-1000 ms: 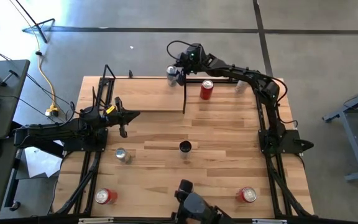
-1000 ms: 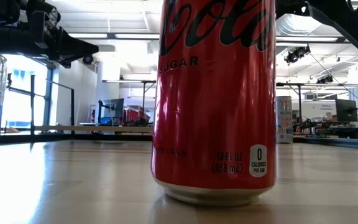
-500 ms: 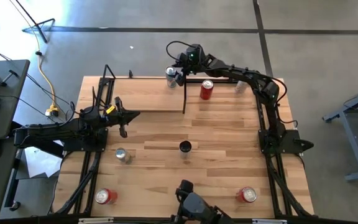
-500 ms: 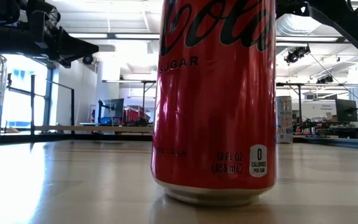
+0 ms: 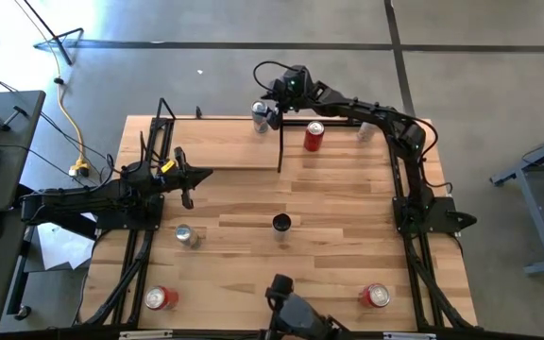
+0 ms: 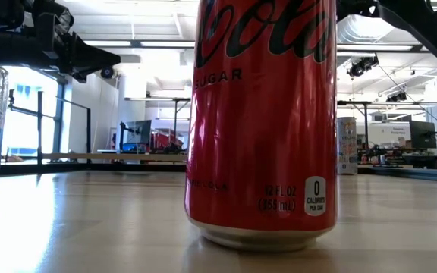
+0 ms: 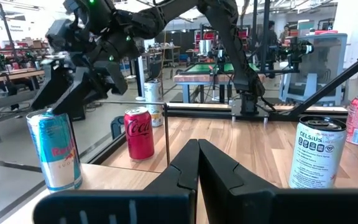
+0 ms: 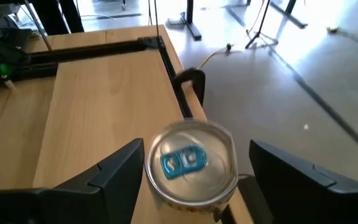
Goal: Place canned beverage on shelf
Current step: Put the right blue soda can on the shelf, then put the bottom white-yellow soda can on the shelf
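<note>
**Can released on the shelf**

Our right gripper (image 8: pixel 191 177) has spread its fingers over the last second and now straddles the blue-tabbed can (image 8: pixel 191 162) without pinching it. The can stands upright on the shelf (image 5: pixel 225 146), at its far corner beside the end panel (image 5: pixel 281 142). We judge the placement done; backing away remains. Our left gripper (image 7: pixel 197 165) waits pressed together over the bench (image 5: pixel 329 198).

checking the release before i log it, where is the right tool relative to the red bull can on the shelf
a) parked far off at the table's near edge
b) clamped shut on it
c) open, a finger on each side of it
c: in the right wrist view the right tool stands open, its fingers apart from either side of the Red Bull can, which stands on the shelf.
</note>
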